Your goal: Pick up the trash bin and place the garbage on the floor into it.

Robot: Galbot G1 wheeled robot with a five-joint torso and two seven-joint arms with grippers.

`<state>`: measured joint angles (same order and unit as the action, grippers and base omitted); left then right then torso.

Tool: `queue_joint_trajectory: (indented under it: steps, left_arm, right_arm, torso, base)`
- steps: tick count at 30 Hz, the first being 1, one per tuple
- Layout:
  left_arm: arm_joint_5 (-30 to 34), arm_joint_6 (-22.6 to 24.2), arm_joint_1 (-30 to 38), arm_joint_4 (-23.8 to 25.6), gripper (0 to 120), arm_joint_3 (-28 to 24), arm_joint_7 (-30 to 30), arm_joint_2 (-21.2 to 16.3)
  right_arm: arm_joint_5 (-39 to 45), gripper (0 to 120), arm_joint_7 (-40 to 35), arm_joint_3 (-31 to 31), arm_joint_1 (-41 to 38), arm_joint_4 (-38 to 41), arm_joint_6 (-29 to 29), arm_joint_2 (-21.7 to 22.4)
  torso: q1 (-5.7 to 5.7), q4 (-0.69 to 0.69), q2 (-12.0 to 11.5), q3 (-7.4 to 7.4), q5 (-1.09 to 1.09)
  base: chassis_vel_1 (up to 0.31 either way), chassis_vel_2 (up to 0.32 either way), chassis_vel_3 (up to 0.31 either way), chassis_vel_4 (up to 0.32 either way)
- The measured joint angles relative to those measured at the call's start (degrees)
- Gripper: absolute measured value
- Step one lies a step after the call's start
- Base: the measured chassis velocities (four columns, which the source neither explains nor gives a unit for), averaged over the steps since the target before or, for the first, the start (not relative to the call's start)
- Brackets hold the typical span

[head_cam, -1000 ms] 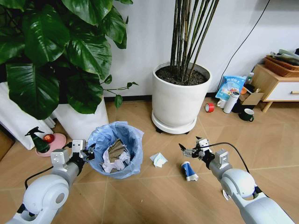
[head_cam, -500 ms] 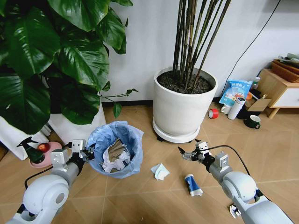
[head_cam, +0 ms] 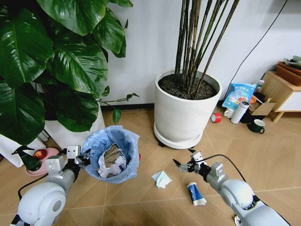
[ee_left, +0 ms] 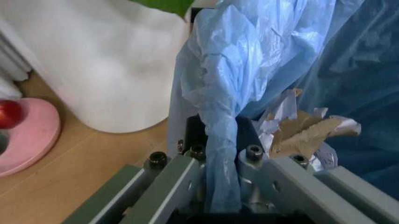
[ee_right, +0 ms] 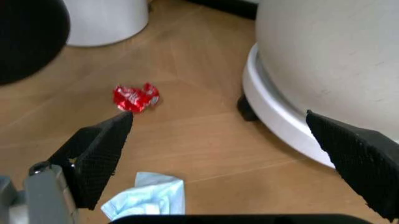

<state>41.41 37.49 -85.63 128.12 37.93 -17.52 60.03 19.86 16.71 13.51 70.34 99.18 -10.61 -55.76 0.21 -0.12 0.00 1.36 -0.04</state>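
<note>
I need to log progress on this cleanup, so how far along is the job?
Done: the left pincer is shut on the rim of the trash bin, which already holds crumpled paper and brown wrapper. In hand: the right pincer hangs open and empty above the floor. Left: the light-blue wad, the blue-white wrapper and the red crushed piece lie on the floor.

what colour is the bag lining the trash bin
Light blue bag, clearest in the left wrist view, where the left gripper clamps it.

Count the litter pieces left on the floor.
3. A white-blue wad to the right of the bin, a tube wrapper under the right arm, a red piece beside the bin. More may be hidden.
</note>
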Motion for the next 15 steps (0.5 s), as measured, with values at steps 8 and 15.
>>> queue_joint_trajectory:
  steps: [8,15]
  left_arm:
    - [-0.5,0.0,0.0,0.1,0,0.5,0.0,0.4]
    - [-0.5,-0.1,0.8,0.1,0,-0.3,-0.1,0.3]
  right_arm:
    - [-0.3,100,2.0,-9.1,-7.2,-9.2,-3.2,0.7]
    - [-0.1,100,7.4,-15.2,-10.0,-14.4,-4.9,1.4]
  torso:
    - [0.01,0.00,0.0,0.01,0.00]
    - [0.01,-0.01,0.0,0.01,-0.02]
  base:
    - [0.000,0.000,0.000,0.000]
    - [0.000,0.000,0.000,0.000]
